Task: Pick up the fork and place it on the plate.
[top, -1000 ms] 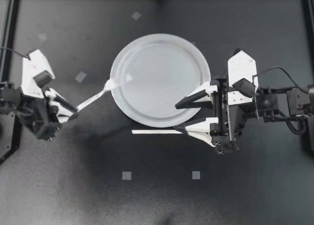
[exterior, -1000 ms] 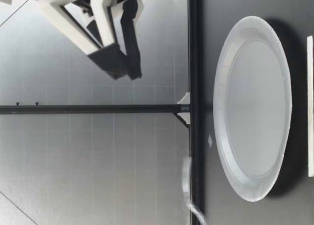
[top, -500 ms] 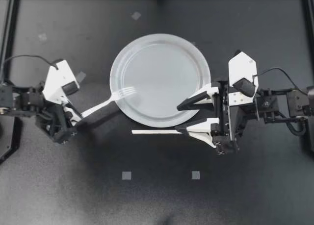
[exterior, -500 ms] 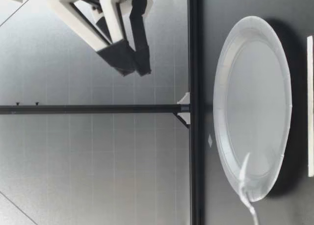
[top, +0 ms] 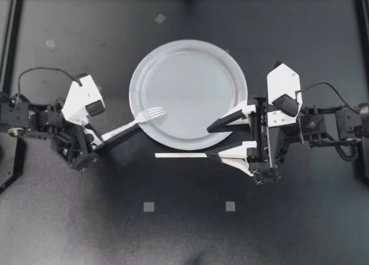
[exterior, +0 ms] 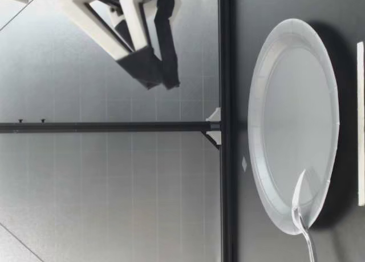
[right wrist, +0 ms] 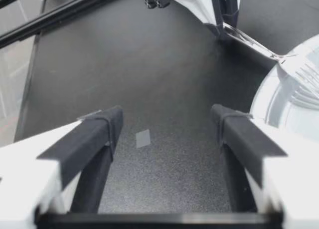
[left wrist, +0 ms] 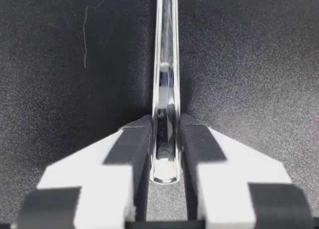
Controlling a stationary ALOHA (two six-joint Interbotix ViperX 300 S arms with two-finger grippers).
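Top view, left to right.

- Left gripper (top: 98, 141): clenched on the handle end of the fork (top: 134, 122). The left wrist view confirms this: both dark fingertips (left wrist: 134, 139) press the clear, glossy handle from either side, and the handle runs straight ahead over the black table (top: 69, 219).
- Fork: slants from the left gripper up toward the plate (top: 190, 74). The tines lie over the plate's left rim, just inside its edge. In the low view the fork head (exterior: 299, 193) sits low over the rim at the end of the plate nearest the left arm. I cannot tell whether it touches the plate.
- Plate: white, round, at the table's middle, between the two grippers.
- White strip (top: 181, 155): lies flat on the table just beside the plate's near edge. One end is near the right gripper's lower finger.
- Right gripper (top: 210, 140): released, fingers wide apart, one tip over the plate's right rim. The right wrist view shows only bare table and a small tape square (right wrist: 143, 138) between its pads (right wrist: 102, 129).
- Low view: a gripper (exterior: 154, 73) hangs well above the table.
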